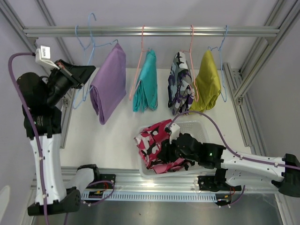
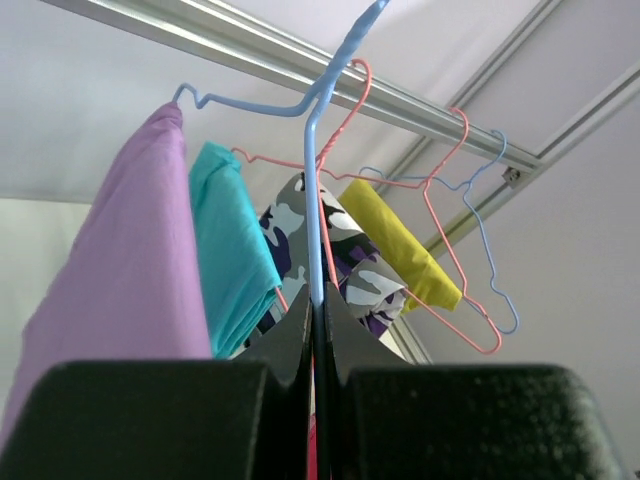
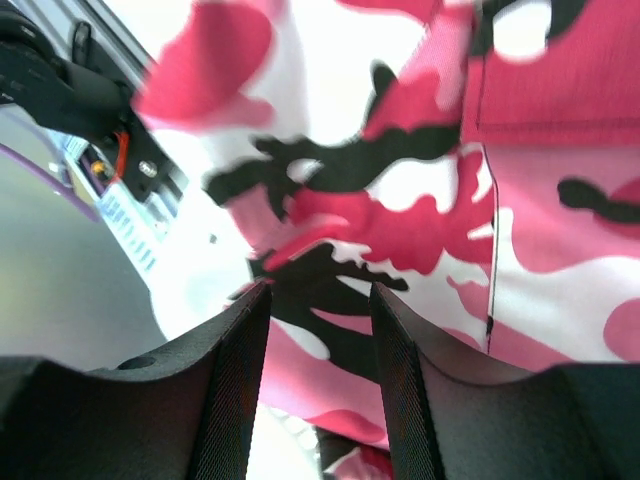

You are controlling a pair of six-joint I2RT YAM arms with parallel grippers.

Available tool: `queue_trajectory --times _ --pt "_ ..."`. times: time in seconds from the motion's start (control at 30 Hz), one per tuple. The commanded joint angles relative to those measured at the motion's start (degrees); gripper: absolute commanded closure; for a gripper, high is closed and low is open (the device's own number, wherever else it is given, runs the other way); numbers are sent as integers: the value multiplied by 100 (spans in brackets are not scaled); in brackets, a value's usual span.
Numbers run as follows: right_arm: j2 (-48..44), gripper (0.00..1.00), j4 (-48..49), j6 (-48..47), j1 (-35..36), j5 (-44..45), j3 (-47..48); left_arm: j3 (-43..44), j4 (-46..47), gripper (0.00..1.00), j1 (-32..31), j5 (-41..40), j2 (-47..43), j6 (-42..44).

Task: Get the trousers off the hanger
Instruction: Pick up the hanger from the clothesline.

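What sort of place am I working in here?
Probably a lab test bench, not a home: a silver aluminium-profile frame carries thin wire hangers with folded cloth trousers, and a white plastic basket sits nearby.
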Motion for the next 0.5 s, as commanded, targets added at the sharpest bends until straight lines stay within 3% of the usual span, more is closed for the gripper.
queue_trajectory --times 0.0,0.13,0.33,0.47 --pt "-73 52 -329 -259 76 212 623 284 35 99 -165 -621 -449 457" --pt "-135 54 -513 -417 164 633 1212 -93 -256 100 -1112 -2438 -1055 958" --pt "347 51 -777 -909 348 1320 2580 -411 -502 100 -2044 -3829 -1487 1090" --pt "1033 46 -874 -1313 410 1671 3593 -87 -818 100 -2713 -4919 -1285 1292"
